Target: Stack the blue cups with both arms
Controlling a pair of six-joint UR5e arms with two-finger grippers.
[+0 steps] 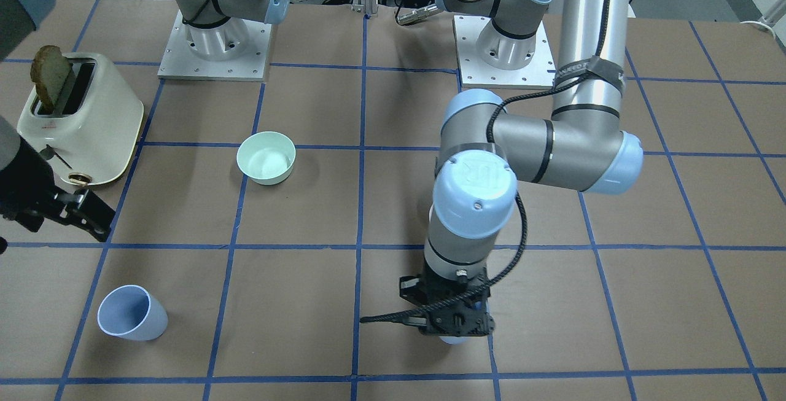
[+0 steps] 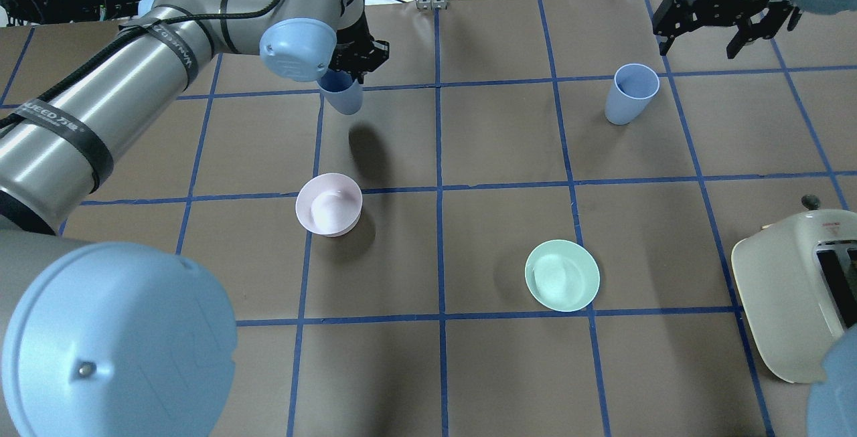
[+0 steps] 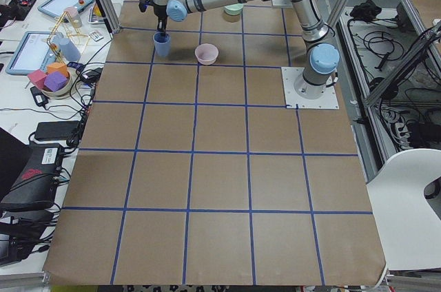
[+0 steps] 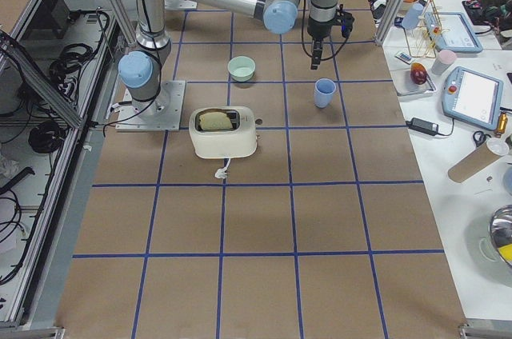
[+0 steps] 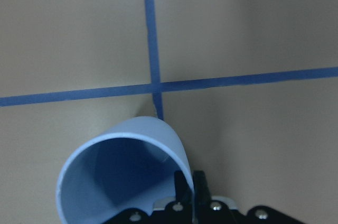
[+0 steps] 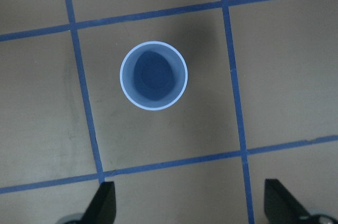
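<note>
My left gripper [image 2: 355, 62] is shut on the rim of one blue cup [image 2: 341, 96] and holds it a little above the table just left of centre, toward the far side. The left wrist view shows one finger [image 5: 186, 188] inside the cup's [image 5: 121, 176] rim. From the front, the left gripper [image 1: 454, 321] hides most of that cup [image 1: 454, 340]. The second blue cup [image 2: 629, 92] stands upright on the table at the far right. My right gripper [image 2: 703, 32] is open and empty, above and just beyond it. In the right wrist view that cup [image 6: 153, 75] sits ahead of the spread fingertips [image 6: 103, 205].
A pale pink bowl [image 2: 328, 204] sits near the left-centre and a mint-green bowl [image 2: 562, 275] right of centre. A cream toaster [image 2: 793, 296] holding a slice of bread [image 1: 49, 75] stands at the near right edge. The arm bases [image 1: 215, 51] are bolted at the robot's side.
</note>
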